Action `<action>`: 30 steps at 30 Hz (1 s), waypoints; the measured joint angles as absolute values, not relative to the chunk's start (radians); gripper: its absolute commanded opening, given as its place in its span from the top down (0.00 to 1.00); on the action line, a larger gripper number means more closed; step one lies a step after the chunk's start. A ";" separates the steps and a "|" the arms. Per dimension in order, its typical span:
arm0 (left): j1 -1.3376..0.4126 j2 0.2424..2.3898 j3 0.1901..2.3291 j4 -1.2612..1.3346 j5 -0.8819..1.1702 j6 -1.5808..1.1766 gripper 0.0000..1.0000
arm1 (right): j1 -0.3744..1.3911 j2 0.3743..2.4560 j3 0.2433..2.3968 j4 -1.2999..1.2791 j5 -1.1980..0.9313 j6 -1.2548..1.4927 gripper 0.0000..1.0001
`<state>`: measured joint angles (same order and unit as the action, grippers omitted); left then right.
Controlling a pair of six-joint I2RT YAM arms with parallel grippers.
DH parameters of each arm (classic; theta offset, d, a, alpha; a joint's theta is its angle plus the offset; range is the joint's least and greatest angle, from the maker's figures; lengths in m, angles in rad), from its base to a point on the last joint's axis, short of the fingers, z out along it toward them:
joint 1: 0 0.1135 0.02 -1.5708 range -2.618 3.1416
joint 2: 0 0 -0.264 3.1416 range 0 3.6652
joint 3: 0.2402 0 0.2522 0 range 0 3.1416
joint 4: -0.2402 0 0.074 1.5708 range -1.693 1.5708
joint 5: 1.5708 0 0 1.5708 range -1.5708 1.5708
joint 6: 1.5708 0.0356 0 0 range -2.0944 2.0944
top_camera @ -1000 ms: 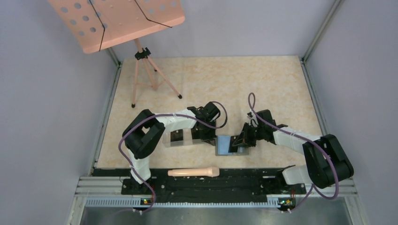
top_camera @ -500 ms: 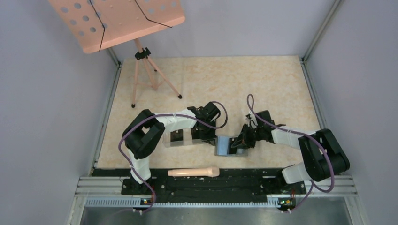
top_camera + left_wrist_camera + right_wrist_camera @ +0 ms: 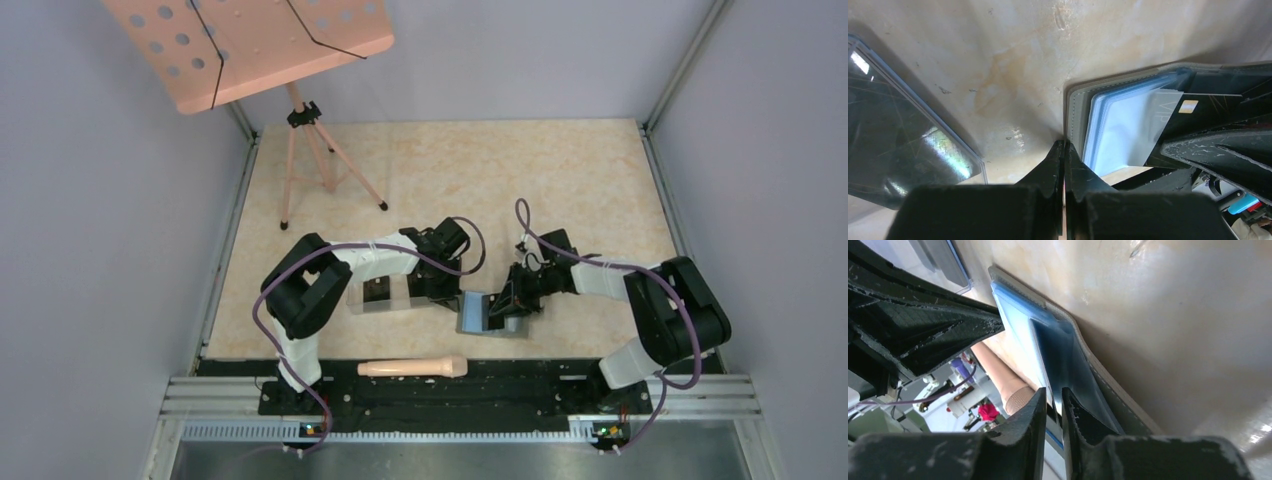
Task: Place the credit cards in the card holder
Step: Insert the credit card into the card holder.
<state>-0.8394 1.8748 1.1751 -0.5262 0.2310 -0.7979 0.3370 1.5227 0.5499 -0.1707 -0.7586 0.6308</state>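
Lying open low in the centre of the overhead view, on the beige marbled desk (image 3: 450, 170), is a flat gray folding card holder (image 3: 472, 318). The left claw (image 3: 1064, 150), fingertips pressed together, touches its left edge. A thin black credit card (image 3: 1205, 112) with a pale mark reaches into the bluish slot. The right claw (image 3: 1054, 397) stands a sliver apart over the holder; I cannot tell whether it grips the card.
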 measured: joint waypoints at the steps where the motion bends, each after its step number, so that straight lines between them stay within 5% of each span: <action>1: -0.840 1.875 1.175 -0.527 0.231 -0.798 1.00 | 0.337 1.523 0.557 -0.189 -0.750 0.624 0.74; 10: -0.842 1.875 1.174 -0.527 0.231 -0.809 1.00 | 0.337 1.500 0.644 -0.370 -0.654 0.540 0.42; 30: -0.863 1.882 1.178 -0.525 0.258 -0.812 1.00 | 0.391 1.479 0.773 -0.624 -0.421 0.420 0.28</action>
<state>-0.8635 1.8824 1.1778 -0.5255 0.2581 -0.8116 0.3912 1.4792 0.7731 -0.6239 -0.4210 0.4198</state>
